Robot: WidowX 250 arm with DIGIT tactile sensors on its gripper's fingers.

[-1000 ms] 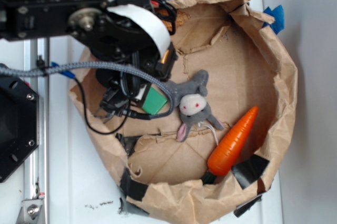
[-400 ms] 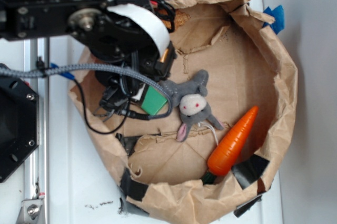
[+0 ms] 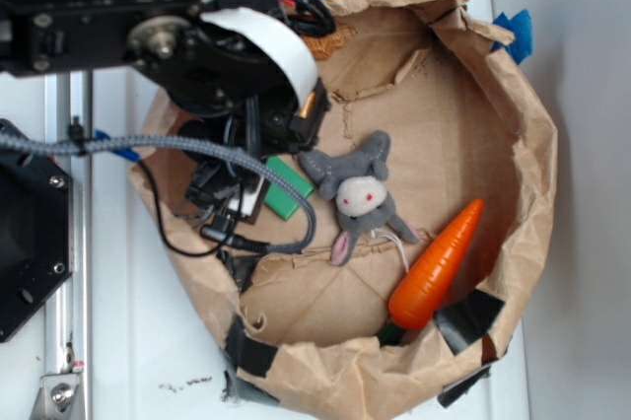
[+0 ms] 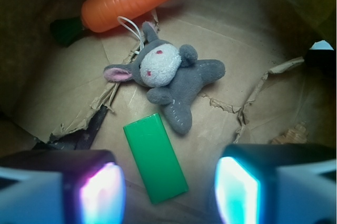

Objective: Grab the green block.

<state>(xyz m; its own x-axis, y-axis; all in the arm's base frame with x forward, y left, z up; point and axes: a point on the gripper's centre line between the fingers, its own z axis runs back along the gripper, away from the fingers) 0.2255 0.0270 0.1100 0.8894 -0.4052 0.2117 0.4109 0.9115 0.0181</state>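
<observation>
The green block [image 4: 155, 156] is a flat bright-green slab lying on the brown paper floor, just below the grey plush bunny [image 4: 169, 75]. In the wrist view my gripper [image 4: 169, 192] is open above it, one finger on each side of the block's near end, nothing held. In the exterior view the green block [image 3: 287, 190] shows partly under the black arm, left of the bunny [image 3: 357, 193]; the gripper [image 3: 258, 188] itself is mostly hidden by the arm and cables.
All this lies inside a crumpled brown paper bag [image 3: 513, 134] with raised walls. An orange plastic carrot [image 3: 436, 264] lies to the right of the bunny. Black tape patches [image 3: 471, 316] sit on the bag's lower rim.
The gripper has opened; the cable loop has dropped lower. More of the green block's length shows now. The bunny and carrot have not moved.
</observation>
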